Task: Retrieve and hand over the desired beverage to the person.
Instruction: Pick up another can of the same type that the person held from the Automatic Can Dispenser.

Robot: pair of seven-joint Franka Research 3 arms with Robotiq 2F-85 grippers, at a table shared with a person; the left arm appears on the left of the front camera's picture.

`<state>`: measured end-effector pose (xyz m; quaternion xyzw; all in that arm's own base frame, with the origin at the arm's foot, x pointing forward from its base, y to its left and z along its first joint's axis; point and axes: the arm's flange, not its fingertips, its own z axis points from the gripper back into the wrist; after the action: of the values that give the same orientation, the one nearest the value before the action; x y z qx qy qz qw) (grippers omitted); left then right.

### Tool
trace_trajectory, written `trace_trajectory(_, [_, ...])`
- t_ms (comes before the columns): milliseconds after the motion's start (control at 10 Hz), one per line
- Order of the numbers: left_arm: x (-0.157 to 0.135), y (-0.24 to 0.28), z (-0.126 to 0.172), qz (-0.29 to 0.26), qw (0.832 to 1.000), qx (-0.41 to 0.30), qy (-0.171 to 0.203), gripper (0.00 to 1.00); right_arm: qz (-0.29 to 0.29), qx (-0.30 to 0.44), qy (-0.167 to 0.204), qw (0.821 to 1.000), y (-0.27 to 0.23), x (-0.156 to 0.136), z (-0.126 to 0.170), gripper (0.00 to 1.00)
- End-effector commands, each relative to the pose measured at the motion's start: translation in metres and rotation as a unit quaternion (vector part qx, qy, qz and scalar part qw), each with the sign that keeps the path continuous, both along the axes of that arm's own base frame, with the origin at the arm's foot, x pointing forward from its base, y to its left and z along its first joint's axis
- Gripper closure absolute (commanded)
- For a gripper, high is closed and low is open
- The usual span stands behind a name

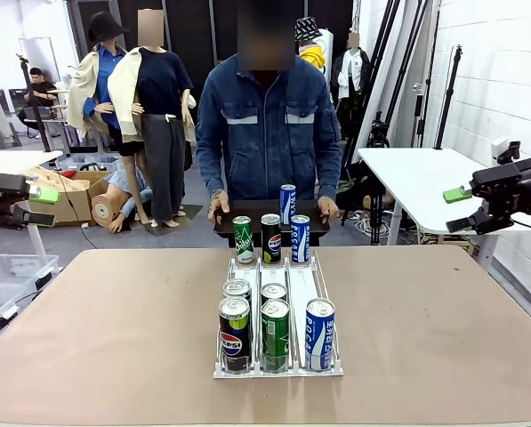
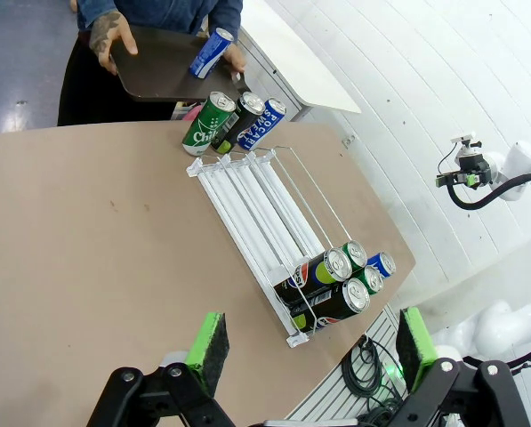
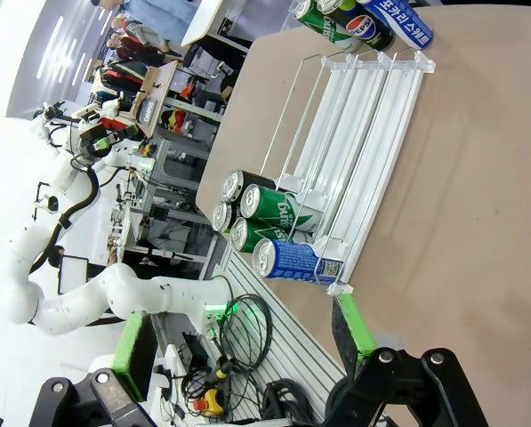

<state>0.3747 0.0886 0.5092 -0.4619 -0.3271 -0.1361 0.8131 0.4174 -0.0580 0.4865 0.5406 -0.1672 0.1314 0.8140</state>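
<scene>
Tan matte tabletop; white brick wall at robot's rt. Person in dark blue denim jacket at far edge, facing robot, hands on dark flat tray. Blue-white drink can upright on tray, long axis vertical. L gripper and R gripper both spread wide, empty.

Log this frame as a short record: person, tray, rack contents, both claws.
person: far side of table, both hands on dark tray
tray load: one blue can, upright
rack: clear, three lanes, on table
rack far end: green can, black can, blue-and-white can, upright
rack near end: five cans, packed together
left claw: open, empty, away from cans
right claw: open, empty, away from cans
</scene>
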Motion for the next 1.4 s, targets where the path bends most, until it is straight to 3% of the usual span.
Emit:
trace_trajectory(0, [0.01, -0.011, 0.005, 0.0, 1.0, -0.014, 0.021, 0.0, 0.001, 0.001, 0.0, 1.0, 0.0, 0.0, 0.0, 0.0])
trace_trajectory(400, [0.035, -0.093, 0.023, -0.036, 0.993, 0.036, 0.102, 0.0, 0.001, 0.001, 0.0, 1.0, 0.0, 0.0, 0.0, 0.0])
trace_trajectory(700, [0.053, -0.162, 0.029, -0.052, 0.986, 0.082, 0.139, 0.0, 0.001, 0.001, 0.0, 1.0, 0.0, 0.0, 0.0, 0.0])
trace_trajectory(1300, [0.092, -0.29, 0.032, -0.076, 0.955, 0.185, 0.217, 0.0, 0.001, 0.001, 0.0, 1.0, 0.0, 0.0, 0.0, 0.0])
